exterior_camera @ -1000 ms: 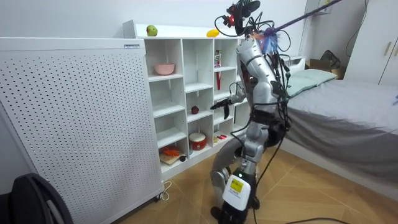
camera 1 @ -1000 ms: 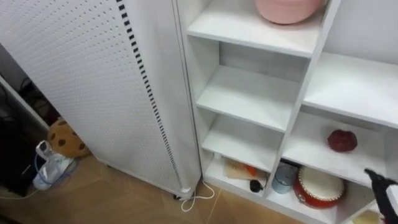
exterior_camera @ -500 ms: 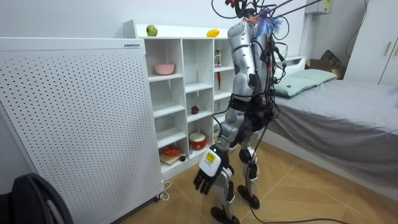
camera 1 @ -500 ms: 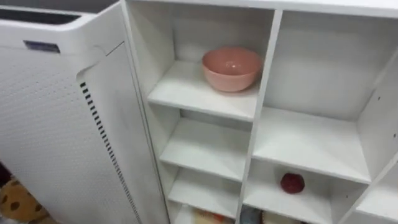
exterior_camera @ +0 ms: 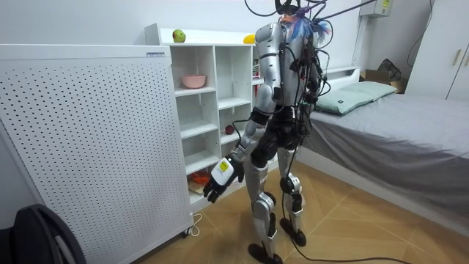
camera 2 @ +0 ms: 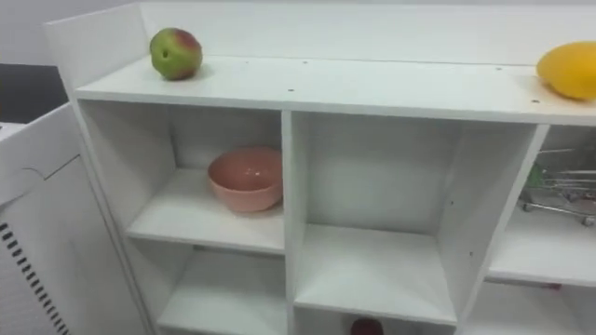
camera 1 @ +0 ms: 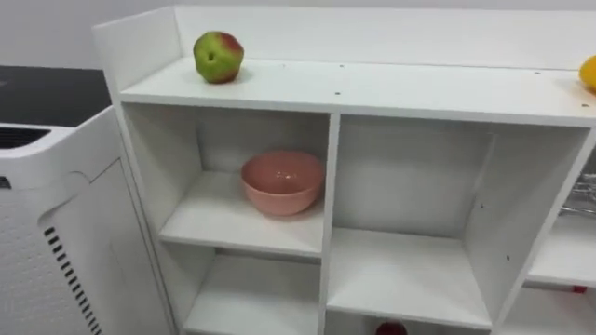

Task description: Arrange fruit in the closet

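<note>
Up top, on the highest board of the white closet [camera 1: 330, 186]: green-and-red apple [camera 1: 219, 57] at the left end, yellow fruit [camera 2: 568, 70] further right, well apart from each other. Down low in the room view, the left hand [exterior_camera: 218, 178], hanging in front of the closet's lower compartments, far beneath both fruits and touching neither. Holds nothing, as far as the room view lets on; fingers slack, lightly bent, pointing at the floor, back of the hand turned to the room camera. Upper arm dropping from the shoulder, forearm slanting forward and down toward the closet, elbow only a little bent. Stands upright, chest toward the shelves, bed [exterior_camera: 410, 125] behind. Back to the fruit: apple round, no long axis to call, red blush on its upper right side, green flank to the left; cannot tell which way the stalk end faces. Yellow fruit oval, lying on its side, long axis running along the board from left to right, partly past the eye views' right edge. A third one, a dark red fruit [camera 2: 366, 327], peeping in at the bottom of the middle column, one shelf below the bare middle compartment. Under the apple, in the top left compartment, a pink bowl [camera 1: 282, 181], mouth up. Off in the right column, a wire basket [camera 2: 562, 191]. Just beside the closet's left wall, a perforated white panel [exterior_camera: 88, 147].
</note>
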Tool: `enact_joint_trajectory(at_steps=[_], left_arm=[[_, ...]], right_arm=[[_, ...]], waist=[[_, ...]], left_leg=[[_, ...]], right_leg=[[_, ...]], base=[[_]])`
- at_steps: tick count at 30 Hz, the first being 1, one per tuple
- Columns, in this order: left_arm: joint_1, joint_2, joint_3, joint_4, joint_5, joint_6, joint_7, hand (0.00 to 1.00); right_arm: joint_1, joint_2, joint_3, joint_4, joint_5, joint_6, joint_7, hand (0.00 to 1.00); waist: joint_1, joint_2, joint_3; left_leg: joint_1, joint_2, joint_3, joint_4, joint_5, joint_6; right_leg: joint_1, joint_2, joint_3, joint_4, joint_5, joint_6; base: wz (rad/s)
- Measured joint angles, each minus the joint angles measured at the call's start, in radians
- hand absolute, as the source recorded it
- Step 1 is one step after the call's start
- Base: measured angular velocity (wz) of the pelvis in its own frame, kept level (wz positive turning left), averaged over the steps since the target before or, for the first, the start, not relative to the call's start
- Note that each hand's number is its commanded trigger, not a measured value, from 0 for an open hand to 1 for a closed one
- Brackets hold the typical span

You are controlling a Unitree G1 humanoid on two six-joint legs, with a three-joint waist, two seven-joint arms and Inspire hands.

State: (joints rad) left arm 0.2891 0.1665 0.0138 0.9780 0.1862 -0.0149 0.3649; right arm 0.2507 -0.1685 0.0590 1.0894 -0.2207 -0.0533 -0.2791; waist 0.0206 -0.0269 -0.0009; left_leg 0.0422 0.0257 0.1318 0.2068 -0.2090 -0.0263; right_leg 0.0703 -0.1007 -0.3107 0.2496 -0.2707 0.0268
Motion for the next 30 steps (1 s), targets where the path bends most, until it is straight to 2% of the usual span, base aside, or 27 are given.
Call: enact_joint_trajectory(at_steps=[2, 6, 10, 13, 20, 27, 30], left_arm=[[-0.018, -0.001, 0.032, 0.000, 0.006, 0.000, 0.004, 0.00], [-0.019, -0.010, 0.066, 0.024, 0.005, -0.001, 0.017, 0.00], [-0.028, -0.018, 0.073, 0.062, 0.013, 0.001, 0.016, 0.00], [-0.030, -0.033, 0.103, 0.063, 0.032, 0.002, 0.014, 0.00], [-0.036, -0.033, 0.103, 0.045, 0.056, 0.002, -0.012, 0.00], [-0.061, -0.036, 0.107, 0.073, 0.039, -0.001, -0.054, 0.00], [-0.059, -0.048, 0.114, 0.088, -0.027, 0.000, -0.076, 0.00]], right_arm=[[-0.006, 0.009, -0.045, 0.012, 0.022, 0.001, 0.006, 0.00], [-0.016, 0.010, -0.065, 0.039, 0.025, 0.005, 0.020, 0.00], [-0.027, 0.019, -0.083, 0.073, 0.020, 0.014, 0.042, 0.00], [-0.028, 0.024, -0.091, 0.077, 0.022, 0.031, 0.048, 0.00], [-0.047, 0.026, -0.160, 0.077, 0.070, 0.031, 0.082, 0.00], [-0.048, 0.025, -0.162, 0.078, 0.110, 0.032, 0.138, 0.00], [-0.046, 0.028, -0.162, 0.080, 0.141, 0.034, 0.152, 0.00]], waist=[[-0.016, -0.001, -0.0008], [-0.013, 0.000, -0.0012], [-0.016, -0.001, -0.0002], [-0.018, -0.001, -0.0001], [-0.020, -0.002, 0.0013], [-0.022, 0.001, 0.0013], [-0.018, 0.004, 0.0010]], left_leg=[[0.024, -0.003, 0.006, -0.014, 0.000, 0.000], [0.072, -0.004, 0.035, -0.036, 0.000, 0.000], [0.087, -0.004, 0.032, -0.043, 0.000, 0.001], [0.090, -0.001, 0.032, -0.044, 0.000, 0.001], [0.094, 0.005, 0.030, -0.045, 0.000, 0.001], [0.108, 0.013, 0.035, -0.055, -0.001, 0.001], [0.112, 0.014, 0.036, -0.056, -0.001, 0.001]], right_leg=[[0.016, 0.001, 0.009, -0.014, 0.004, 0.007], [0.038, 0.003, 0.048, -0.022, 0.009, 0.012], [0.044, 0.007, 0.066, -0.028, 0.015, 0.013], [0.044, 0.011, 0.075, -0.028, 0.016, 0.011], [0.044, 0.022, 0.092, -0.029, 0.025, 0.006], [0.058, 0.034, 0.107, -0.046, 0.036, -0.001], [0.058, 0.036, 0.112, -0.048, 0.037, -0.002]], base=[[-0.10], [-0.30], [-0.12], [-0.04], [-0.02], [-0.05], [-0.03]])
